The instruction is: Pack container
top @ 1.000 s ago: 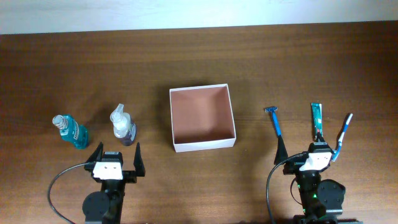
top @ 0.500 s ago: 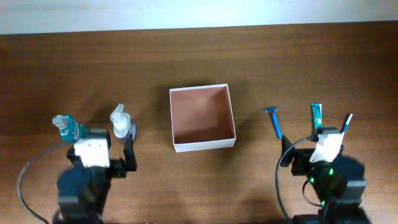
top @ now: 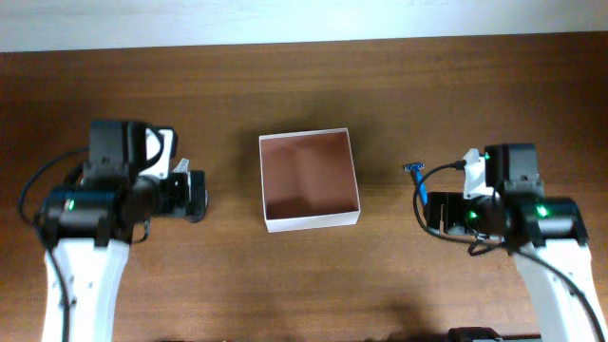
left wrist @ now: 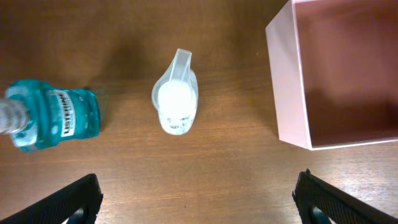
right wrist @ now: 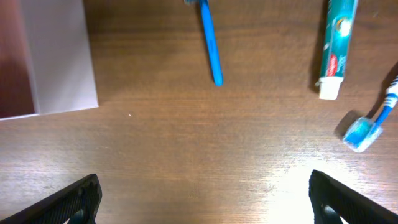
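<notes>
On wood-grain table [top: 304, 95]: square thin-walled container [top: 313, 221]; L tool [left wrist: 199, 202], R tool [right wrist: 203, 200] spread wide.

A dark wooden table [top: 304, 95] (grain sideways) meets a white strip [top: 285, 19].

You are looking at one readable brand: the teal mouthwash bottle [left wrist: 57, 119], near the left edge of the desk [left wrist: 205, 180], is showing a white label that seems to read "LISTERINE". Print on the toothpaste tube [right wrist: 339, 43] and spray bottle [left wrist: 176, 94] is coming through too small to read.
</notes>
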You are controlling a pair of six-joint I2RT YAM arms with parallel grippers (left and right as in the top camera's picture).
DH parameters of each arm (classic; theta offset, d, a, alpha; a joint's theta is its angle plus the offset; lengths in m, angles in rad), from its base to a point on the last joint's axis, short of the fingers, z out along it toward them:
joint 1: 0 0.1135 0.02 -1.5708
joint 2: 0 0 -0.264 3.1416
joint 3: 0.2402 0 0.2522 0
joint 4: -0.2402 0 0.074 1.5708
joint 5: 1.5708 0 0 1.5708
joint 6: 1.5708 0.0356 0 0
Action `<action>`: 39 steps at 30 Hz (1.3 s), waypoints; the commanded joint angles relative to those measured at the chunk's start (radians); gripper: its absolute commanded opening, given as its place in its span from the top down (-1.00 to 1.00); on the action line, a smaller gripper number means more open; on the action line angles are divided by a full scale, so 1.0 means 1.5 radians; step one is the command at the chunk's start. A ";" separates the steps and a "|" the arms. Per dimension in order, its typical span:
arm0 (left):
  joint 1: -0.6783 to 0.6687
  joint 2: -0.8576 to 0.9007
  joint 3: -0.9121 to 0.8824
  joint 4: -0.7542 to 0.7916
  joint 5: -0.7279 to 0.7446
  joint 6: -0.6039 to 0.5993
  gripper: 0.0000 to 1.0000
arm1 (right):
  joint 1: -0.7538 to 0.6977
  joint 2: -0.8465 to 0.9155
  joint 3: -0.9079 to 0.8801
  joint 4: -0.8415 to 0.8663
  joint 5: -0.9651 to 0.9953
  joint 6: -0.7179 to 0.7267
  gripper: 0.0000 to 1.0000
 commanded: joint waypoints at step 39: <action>0.043 0.264 0.013 0.097 -0.004 0.039 0.29 | -0.003 0.050 0.013 -0.007 -0.001 0.006 -0.97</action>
